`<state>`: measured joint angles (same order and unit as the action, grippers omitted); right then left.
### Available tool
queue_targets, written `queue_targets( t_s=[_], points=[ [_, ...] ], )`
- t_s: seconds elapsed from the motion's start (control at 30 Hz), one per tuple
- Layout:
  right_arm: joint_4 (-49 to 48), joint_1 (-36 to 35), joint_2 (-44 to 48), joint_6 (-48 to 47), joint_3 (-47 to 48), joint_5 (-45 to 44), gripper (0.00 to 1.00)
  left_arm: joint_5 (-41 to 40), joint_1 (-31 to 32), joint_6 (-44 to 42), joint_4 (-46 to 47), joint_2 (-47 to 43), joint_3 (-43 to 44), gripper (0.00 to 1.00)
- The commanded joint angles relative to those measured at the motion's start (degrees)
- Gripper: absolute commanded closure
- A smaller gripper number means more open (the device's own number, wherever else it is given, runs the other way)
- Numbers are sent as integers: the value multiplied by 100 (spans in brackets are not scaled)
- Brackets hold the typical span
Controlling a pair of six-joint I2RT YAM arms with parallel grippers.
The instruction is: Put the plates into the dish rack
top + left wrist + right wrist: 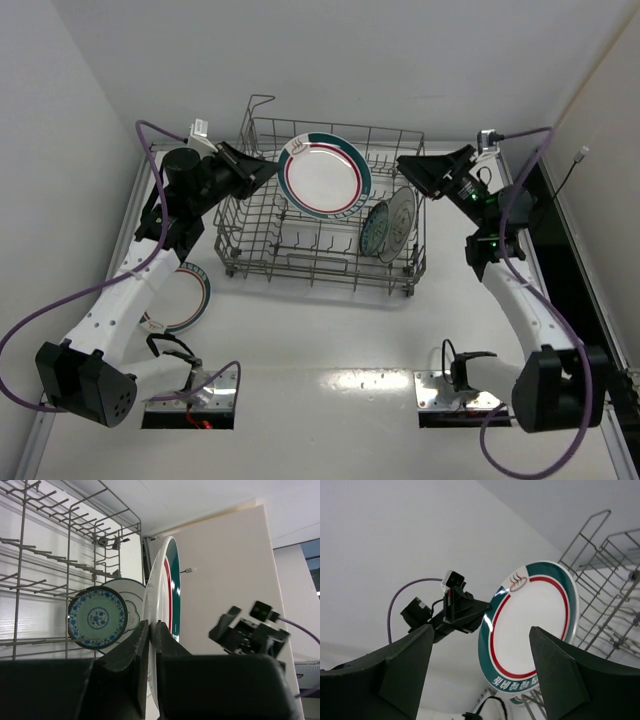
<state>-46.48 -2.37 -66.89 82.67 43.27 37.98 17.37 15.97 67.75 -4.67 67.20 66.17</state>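
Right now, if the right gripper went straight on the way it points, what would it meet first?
Likely the large white plate with the green-and-red rim, held at its edge by the left gripper at the dish rack. It fills the gap between the right gripper's open fingers, though depth is unclear.

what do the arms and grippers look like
The left arm and right arm have white links, black joints and a purple cable each. The left gripper and right gripper are black, with two wedge-shaped fingers. Green lights glow on the right arm.
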Motion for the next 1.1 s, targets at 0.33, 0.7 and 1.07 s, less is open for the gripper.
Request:
queue_targets(
  t_s=[0.33,0.7,1.07],
  points=[
    [-554,-571,-983,-357,-161,201,26,100,-67,125,449,-84,282,100],
    [-653,-1134,-1414,-357,261,149,89,153,117,239,625,-84,46,100],
    [6795,-1573,-272,-3196,3155,-3424,100,-205,-67,-1067,-1236,39,668,25]
  ],
)
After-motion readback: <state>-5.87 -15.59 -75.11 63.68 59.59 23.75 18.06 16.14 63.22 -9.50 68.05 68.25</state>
